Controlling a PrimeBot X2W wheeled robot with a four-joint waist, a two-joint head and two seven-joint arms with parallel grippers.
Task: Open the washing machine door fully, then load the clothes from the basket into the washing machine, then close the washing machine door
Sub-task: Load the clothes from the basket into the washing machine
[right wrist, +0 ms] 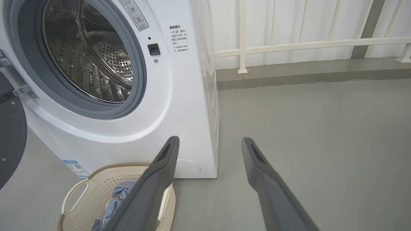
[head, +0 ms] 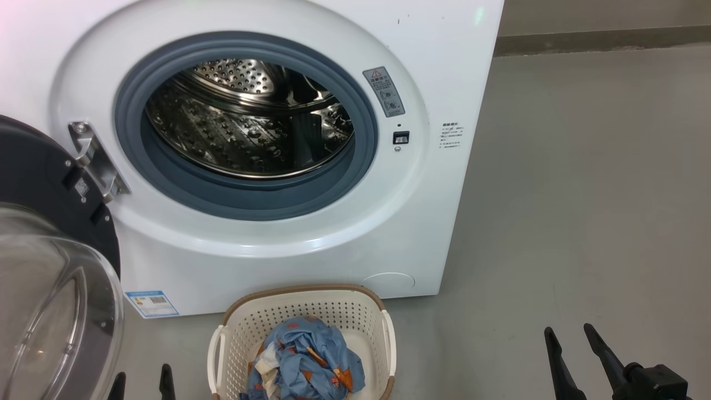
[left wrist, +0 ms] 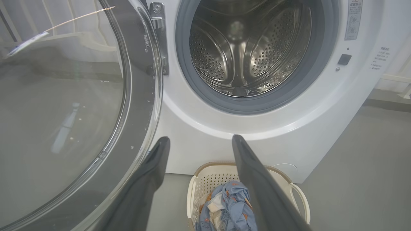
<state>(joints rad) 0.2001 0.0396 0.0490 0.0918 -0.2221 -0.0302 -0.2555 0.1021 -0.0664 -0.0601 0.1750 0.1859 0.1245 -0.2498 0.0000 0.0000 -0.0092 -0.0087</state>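
Observation:
The white washing machine point(head: 444, 66) stands in front of me with its steel drum point(head: 250, 119) exposed. Its black washing machine door point(head: 39, 183) hangs swung out to the left, the clear glass bowl point(head: 50, 311) bulging toward me. On the floor before the machine sits the cream basket point(head: 311, 311), holding the blue printed clothes point(head: 308, 361). My left gripper point(head: 143, 383) is open, low, just left of the basket. Well to the right of the basket over bare floor, my right gripper point(head: 572, 336) is open too. The left wrist view shows the door point(left wrist: 141, 64), the basket point(left wrist: 208, 179) and the clothes point(left wrist: 231, 205).
Grey floor point(head: 583, 194) spreads to the right of the machine. A white railing point(right wrist: 305, 45) and a low kerb run along the wall behind. A blue label point(head: 151, 303) sits at the machine's lower left corner.

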